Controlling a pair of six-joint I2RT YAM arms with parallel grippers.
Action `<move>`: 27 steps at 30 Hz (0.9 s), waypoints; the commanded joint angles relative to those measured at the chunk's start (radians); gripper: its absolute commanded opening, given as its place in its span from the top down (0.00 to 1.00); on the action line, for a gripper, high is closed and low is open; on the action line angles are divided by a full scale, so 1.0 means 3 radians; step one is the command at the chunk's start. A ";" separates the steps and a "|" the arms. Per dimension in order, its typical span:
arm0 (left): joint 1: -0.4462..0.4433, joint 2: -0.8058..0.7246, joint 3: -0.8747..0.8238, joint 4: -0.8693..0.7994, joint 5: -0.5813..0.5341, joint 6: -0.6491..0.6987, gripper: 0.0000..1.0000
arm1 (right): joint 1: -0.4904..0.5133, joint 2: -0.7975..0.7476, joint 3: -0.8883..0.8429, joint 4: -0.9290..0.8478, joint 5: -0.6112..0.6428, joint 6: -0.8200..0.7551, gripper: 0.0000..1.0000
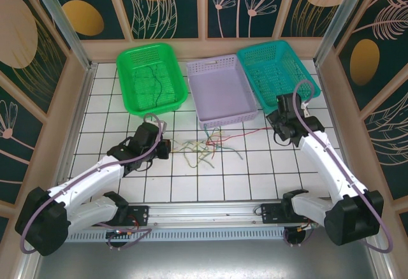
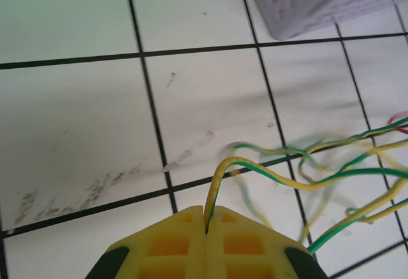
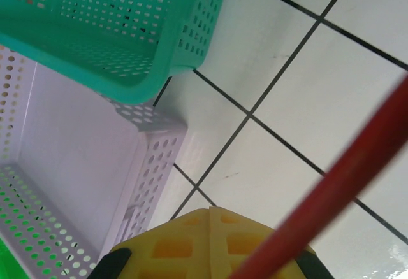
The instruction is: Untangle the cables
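SUPERVISOR: Report the position of the cables.

OPERATOR: I saw the cables (image 1: 203, 146) lying in a loose tangle at the middle of the surface (image 1: 121, 120), just on the near side of the lilac basket (image 1: 220, 91). Green, yellow and red strands crossed one another there.

SUPERVISOR: State of the left gripper?

OPERATOR: In my left wrist view the left gripper (image 2: 206, 215) had its yellow fingers pressed together, clamped on a yellow-and-green cable (image 2: 224, 160). That cable rose from the seam between the fingers, arched over and ran off into the tangle. From above, this gripper sat at the left end of the tangle, low over the tiles.

SUPERVISOR: And the right gripper?

OPERATOR: The right gripper (image 3: 210, 214) had its fingers together. A red cable (image 3: 338, 180) crossed close to that camera, over one finger and blurred. I could not tell whether it was pinched. From above, the red cable ran from the tangle toward that gripper.

SUPERVISOR: Basket layout?

OPERATOR: Three stood in a row along the far edge. The green basket (image 1: 137, 75) was toward the far-left corner, the lilac basket was central, and the teal basket (image 1: 268, 69) was toward the far-right corner.
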 commanded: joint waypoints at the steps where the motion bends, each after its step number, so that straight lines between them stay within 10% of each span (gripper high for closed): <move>1: 0.0024 0.0048 0.0072 -0.0304 -0.0354 -0.0090 1.00 | -0.0060 -0.0064 0.0016 -0.0211 0.0285 -0.0097 1.00; 27: 0.0018 -0.0059 0.0195 -0.0450 -0.0971 -0.0465 1.00 | -0.0483 0.0052 -0.0026 -0.0052 0.0340 -0.0454 1.00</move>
